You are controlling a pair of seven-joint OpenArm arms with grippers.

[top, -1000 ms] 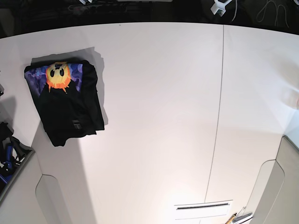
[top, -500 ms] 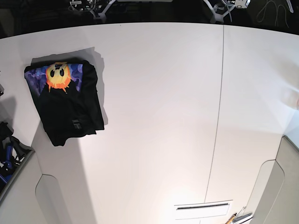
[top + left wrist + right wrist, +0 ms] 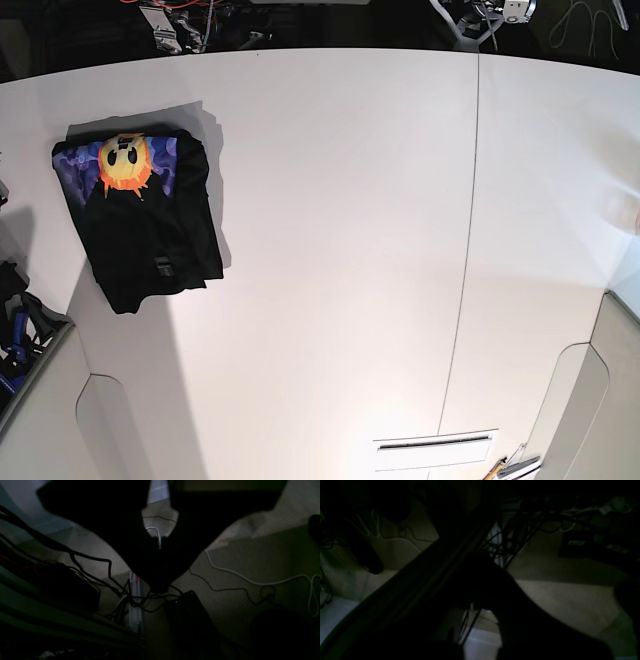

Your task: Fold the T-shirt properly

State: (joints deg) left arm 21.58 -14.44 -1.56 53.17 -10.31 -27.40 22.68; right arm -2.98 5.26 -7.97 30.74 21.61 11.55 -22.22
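Note:
The T-shirt (image 3: 140,225) lies folded into a compact rectangle at the table's left side in the base view. It is black, with the sun-face print (image 3: 125,163) on purple-blue ground showing at its far end. Both arms are drawn back past the table's far edge, and only bits of them show in the base view. In the dark left wrist view my left gripper (image 3: 160,585) hangs over the floor with its fingertips together and empty. In the right wrist view my right gripper (image 3: 481,560) is a dark silhouette with its tips together, holding nothing.
The white table (image 3: 340,260) has a seam (image 3: 462,270) running front to back right of centre. Arm parts and wires (image 3: 175,20) sit past the far edge at left, and more arm parts (image 3: 480,15) at right. Cables (image 3: 250,581) and dark boxes (image 3: 190,615) lie on the floor.
More arm parts and orange wires have come into view past the table's far edge at top left of the base view. The T-shirt has not moved.

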